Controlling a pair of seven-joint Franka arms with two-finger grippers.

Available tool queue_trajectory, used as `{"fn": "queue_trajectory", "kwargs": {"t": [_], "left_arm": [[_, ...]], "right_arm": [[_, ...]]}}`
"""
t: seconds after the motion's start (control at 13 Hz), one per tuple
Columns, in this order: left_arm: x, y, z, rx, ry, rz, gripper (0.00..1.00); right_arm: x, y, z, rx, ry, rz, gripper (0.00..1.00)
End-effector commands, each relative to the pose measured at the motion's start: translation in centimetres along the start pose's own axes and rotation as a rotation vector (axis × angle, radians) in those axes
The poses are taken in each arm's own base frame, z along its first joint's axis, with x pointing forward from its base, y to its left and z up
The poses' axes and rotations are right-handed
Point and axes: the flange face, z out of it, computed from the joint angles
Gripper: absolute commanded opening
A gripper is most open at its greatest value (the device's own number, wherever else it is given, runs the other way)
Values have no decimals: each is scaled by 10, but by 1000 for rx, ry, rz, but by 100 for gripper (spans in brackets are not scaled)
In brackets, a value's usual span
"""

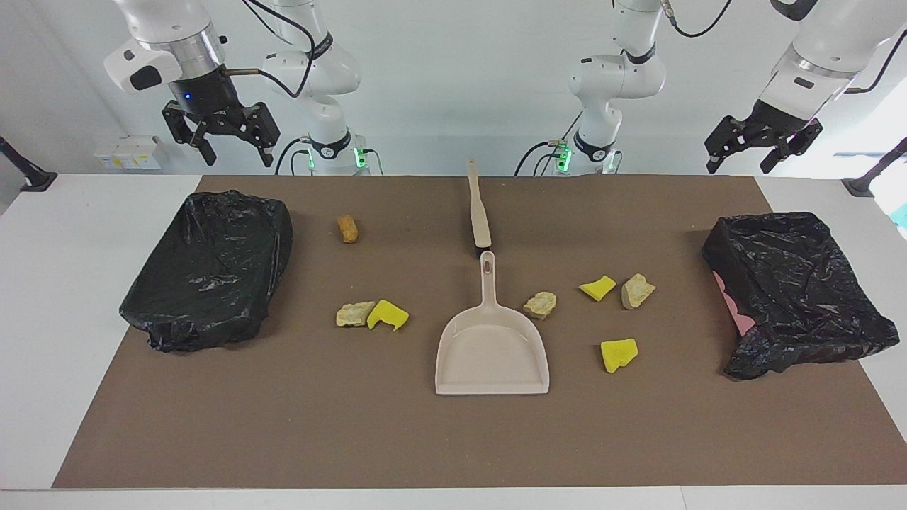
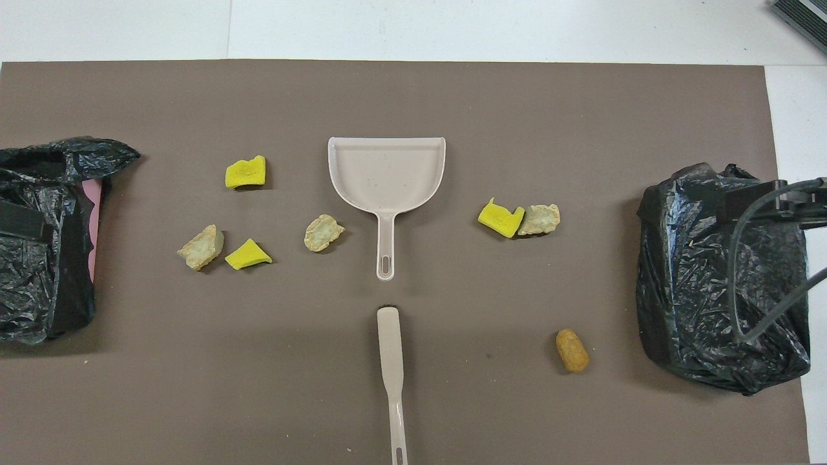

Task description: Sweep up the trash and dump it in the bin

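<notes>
Trash lies scattered on the brown mat point(image 1: 283, 425): yellow sponge chunks point(image 1: 387, 314) point(image 1: 597, 287) point(image 1: 618, 354), beige lumps point(image 1: 354, 313) point(image 1: 541, 304) point(image 1: 637, 290) and a brown nugget point(image 1: 348, 228) point(image 2: 572, 350). A beige dustpan point(image 1: 492, 347) point(image 2: 386, 174) rests mid-mat, its handle toward the robots. The brush point(image 1: 479, 205) point(image 2: 391, 361) lies in line with that handle, nearer the robots. One black-bagged bin point(image 1: 209, 269) sits at the right arm's end, another bin point(image 1: 801, 290) at the left arm's end. My right gripper point(image 1: 237, 159) hangs open and empty over the half of its bin away from the robots. My left gripper point(image 1: 738, 168) hangs open and empty, high above the mat's corner.
White tabletop point(image 1: 64, 297) borders the mat at both ends. A pink wall point(image 1: 733, 304) shows through a gap in the bag of the bin at the left arm's end. Black clamp posts point(image 1: 28, 173) stand at the table's corners by the robots.
</notes>
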Motion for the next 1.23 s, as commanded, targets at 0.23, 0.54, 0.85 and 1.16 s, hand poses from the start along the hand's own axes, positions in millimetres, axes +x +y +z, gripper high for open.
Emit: {"fn": "queue_trajectory", "kwargs": {"t": [0.23, 0.54, 0.85, 1.16], "left_arm": [[-6, -2, -3, -1, -3, 0, 100], [-6, -2, -3, -1, -3, 0, 100], [-6, -2, -3, -1, -3, 0, 100], [-17, 31, 7, -12, -21, 35, 100]], "right_arm": [[-7, 4, -1, 4, -8, -17, 100], [-7, 4, -1, 4, -8, -17, 100], [-7, 4, -1, 4, -8, -17, 100], [-7, 4, -1, 4, -8, -17, 100]]}}
